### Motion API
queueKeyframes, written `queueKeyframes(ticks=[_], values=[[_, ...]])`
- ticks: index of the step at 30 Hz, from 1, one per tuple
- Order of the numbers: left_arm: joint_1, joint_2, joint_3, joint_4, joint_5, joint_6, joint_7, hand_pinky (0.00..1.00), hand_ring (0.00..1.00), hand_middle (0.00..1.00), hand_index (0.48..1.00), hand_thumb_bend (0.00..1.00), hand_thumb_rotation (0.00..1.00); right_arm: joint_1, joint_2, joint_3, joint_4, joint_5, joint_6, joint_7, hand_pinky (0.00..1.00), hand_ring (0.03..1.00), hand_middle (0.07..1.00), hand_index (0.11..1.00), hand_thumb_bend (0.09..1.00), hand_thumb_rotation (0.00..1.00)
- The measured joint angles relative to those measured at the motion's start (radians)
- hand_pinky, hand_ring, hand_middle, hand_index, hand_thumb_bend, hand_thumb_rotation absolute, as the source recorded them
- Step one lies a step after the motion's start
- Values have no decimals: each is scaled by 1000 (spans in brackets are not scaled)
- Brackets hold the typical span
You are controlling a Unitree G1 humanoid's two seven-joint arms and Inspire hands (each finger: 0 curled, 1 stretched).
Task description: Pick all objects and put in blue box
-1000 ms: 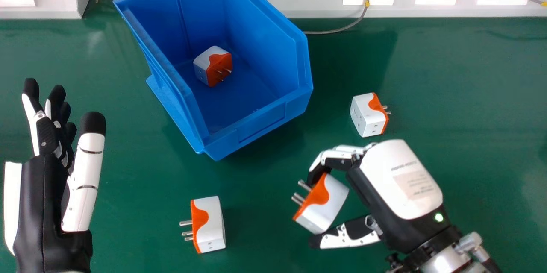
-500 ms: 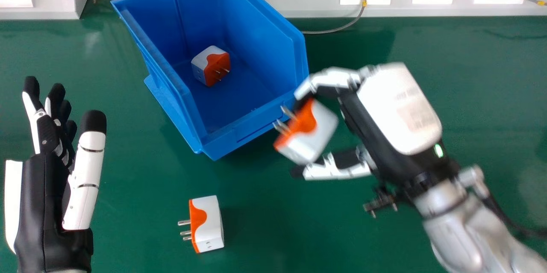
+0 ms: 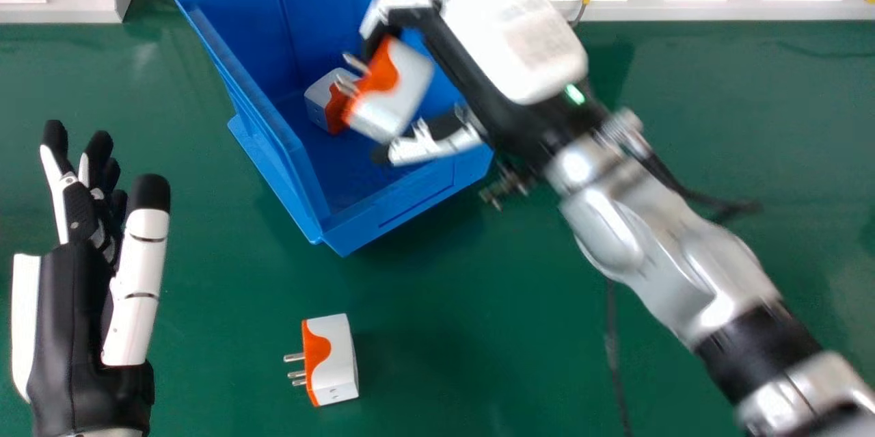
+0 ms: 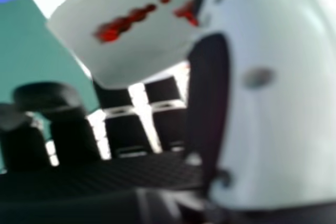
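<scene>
In the head view my right hand (image 3: 513, 33) is over the blue box (image 3: 396, 211), its fingers and thumb closed round a white and orange plug adapter (image 3: 393, 91). The right hand view shows that adapter (image 4: 131, 30) between the thumb of my right hand (image 4: 273, 87) and the fingers. A second adapter (image 3: 320, 96) lies inside the box, partly hidden behind the held one. Another adapter (image 3: 333, 358) rests on the green table, prongs facing left. My left hand (image 3: 58, 327) stays at the left, fingers straight and holding nothing.
The green table (image 3: 205, 355) runs back to a pale wall trunking (image 3: 478, 3) with sockets and grey cables. My right forearm (image 3: 656, 252) crosses the table's right half, a dark cable (image 3: 615, 362) hanging beside it.
My right hand, with its adapter, has moved up and left from the table in front to over the box. The arm now covers where a further adapter stood at the right. The left hand is nearly unmoved.
</scene>
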Motion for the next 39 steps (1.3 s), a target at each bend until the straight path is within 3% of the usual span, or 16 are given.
queueKeyframes(ticks=[9,17,22,28,35,39], values=[[17,1,3,-7,0,1,3,1000,1000,991,1000,607,810,-292,157,69,417,12,87,-44,64,112,172,470,490,136],[38,-6,-1,-22,1,3,7,1000,1000,997,1000,581,805,-425,233,128,625,15,211,-18,115,178,258,474,494,132],[52,-17,-5,-29,0,3,14,1000,1000,997,1000,579,805,-440,252,154,662,18,260,19,134,203,285,474,495,132],[57,-17,-5,-40,-1,2,14,1000,1000,998,1000,571,802,-440,259,173,669,20,288,50,135,204,288,473,496,129],[68,-18,-4,-40,3,-1,19,1000,1000,999,1000,556,820,-439,256,210,670,17,317,61,150,263,373,497,504,66],[68,-19,-6,-40,13,-2,21,1000,1000,998,1000,533,829,-425,252,220,670,18,304,-4,149,291,401,510,505,42]])
